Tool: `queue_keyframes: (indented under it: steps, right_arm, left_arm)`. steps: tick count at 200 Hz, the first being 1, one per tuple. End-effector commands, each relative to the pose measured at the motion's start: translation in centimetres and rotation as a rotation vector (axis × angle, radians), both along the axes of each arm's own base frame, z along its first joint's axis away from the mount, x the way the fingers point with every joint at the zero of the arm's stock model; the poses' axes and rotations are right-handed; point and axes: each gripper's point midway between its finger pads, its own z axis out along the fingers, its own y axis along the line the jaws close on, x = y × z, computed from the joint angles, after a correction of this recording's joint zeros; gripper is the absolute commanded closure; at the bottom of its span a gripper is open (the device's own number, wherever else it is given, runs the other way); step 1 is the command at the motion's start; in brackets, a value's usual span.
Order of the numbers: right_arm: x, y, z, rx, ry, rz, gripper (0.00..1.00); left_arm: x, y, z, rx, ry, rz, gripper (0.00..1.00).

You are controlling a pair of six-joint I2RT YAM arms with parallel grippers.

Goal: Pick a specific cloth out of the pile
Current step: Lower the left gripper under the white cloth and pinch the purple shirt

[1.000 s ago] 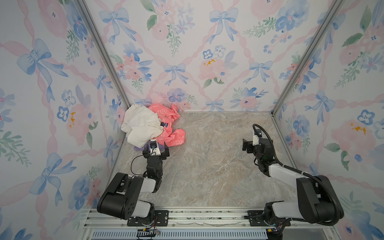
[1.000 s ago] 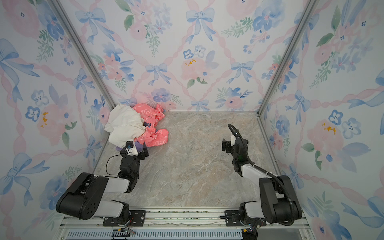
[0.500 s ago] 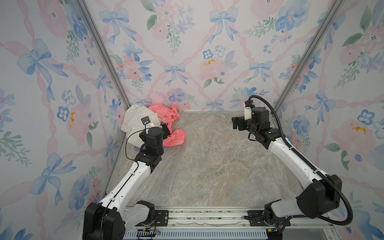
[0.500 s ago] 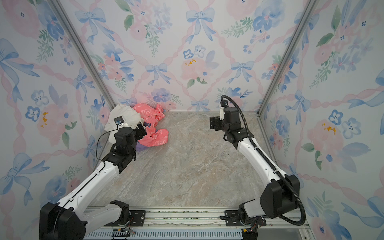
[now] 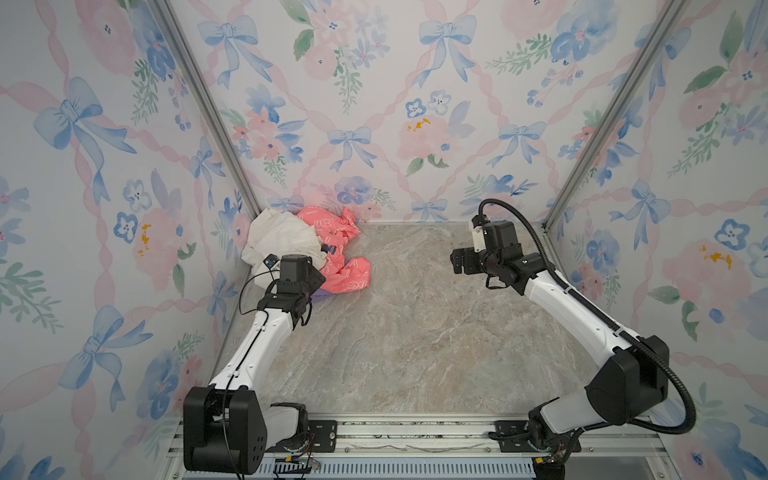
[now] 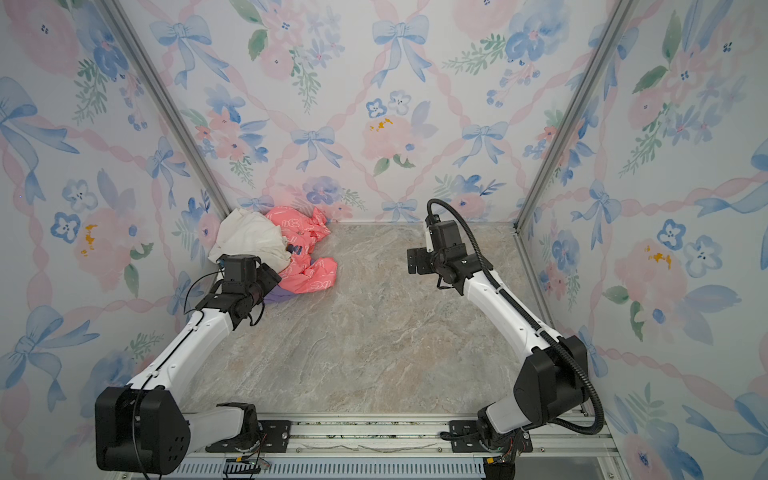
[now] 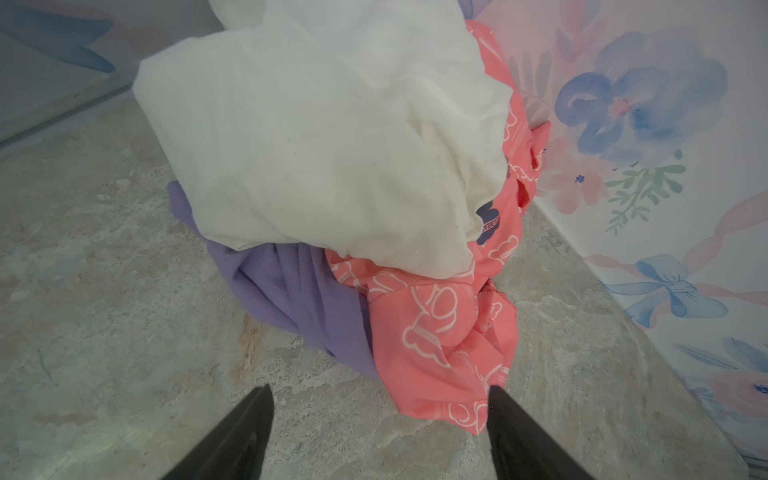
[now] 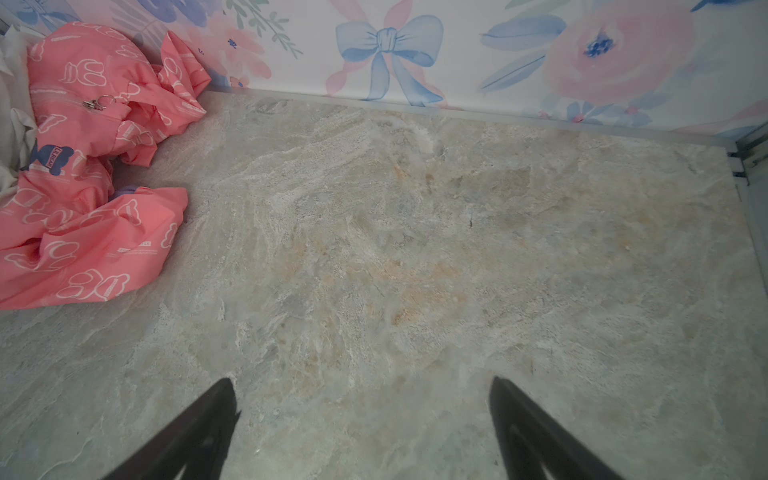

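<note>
Both arms have risen from rest; the left gripper (image 7: 378, 432), spread but narrowing, now faces the lavender cloth (image 7: 299, 299) at the pile's (image 5: 307, 249) near-left base. Right gripper (image 8: 361, 428) hovers spread, well apart.

The coral-pink cloth (image 8: 83, 224) carries a navy bear-shaped patch (image 8: 50, 158) with white letters reading "LIL BEAR" in the right wrist view. The same patch (image 7: 487, 222) shows in the left wrist view, its letters too blurred to read. Small white lines of print run along the cloth's outline bears, too small to read.
</note>
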Motion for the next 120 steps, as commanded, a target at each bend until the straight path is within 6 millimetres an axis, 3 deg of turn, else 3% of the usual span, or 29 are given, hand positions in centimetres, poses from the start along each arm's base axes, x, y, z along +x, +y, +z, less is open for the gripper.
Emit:
queue_keyframes:
  steps: [1, 46, 71, 98, 120]
  right_arm:
    - [-0.3, 0.5, -0.1, -0.011, 0.033, -0.005, 0.03]
    - [-2.0, 3.5, 1.2, 0.013, -0.015, 0.075, 0.03]
    - [-3.5, 4.3, 3.0, 0.066, -0.054, 0.091, 0.03]
    - [-5.7, 4.2, 4.8, 0.059, -0.124, 0.102, 0.03]
    - [-7.3, 3.4, 5.5, 0.089, -0.143, 0.096, 0.03]
  left_arm:
    - [0.6, 0.0, -2.2, -0.104, 0.073, 0.000, 0.21]
    - [2.4, 1.0, -4.3, -0.151, 0.127, -0.024, 0.31]
    - [3.4, -0.1, -5.1, -0.266, 0.094, -0.079, 0.37]
    - [4.5, -0.3, -4.2, -0.267, 0.048, -0.100, 0.41]
    - [4.5, -0.9, -5.3, -0.311, 0.063, -0.098, 0.49]
